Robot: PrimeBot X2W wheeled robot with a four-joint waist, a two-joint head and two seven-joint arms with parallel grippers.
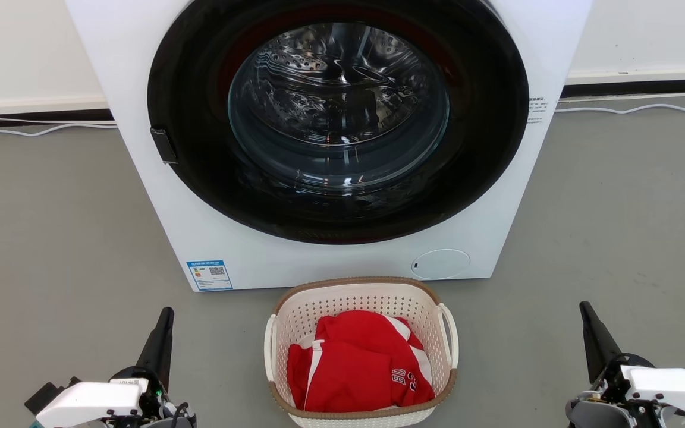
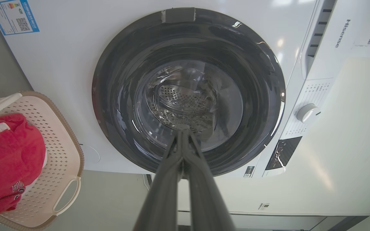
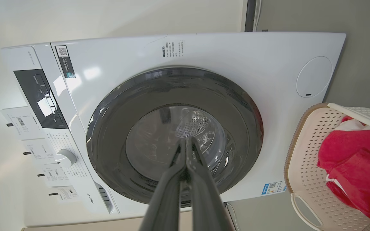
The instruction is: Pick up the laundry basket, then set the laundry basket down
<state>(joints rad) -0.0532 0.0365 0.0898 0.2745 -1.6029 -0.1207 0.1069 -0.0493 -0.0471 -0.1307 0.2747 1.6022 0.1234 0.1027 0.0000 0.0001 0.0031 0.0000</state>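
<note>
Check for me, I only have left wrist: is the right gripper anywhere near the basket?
Observer: No. Head view has the right gripper over the floor, well to the right of the laundry basket, not touching it.
Operator: Its jaws open?
Observer: Shut. In the right wrist view its fingers meet at the tips.
Operator: Basket centred on the washer?
Observer: Roughly. Head view shows it on the floor just in front of the washing machine, about centred, with a loop handle on each side.
</note>
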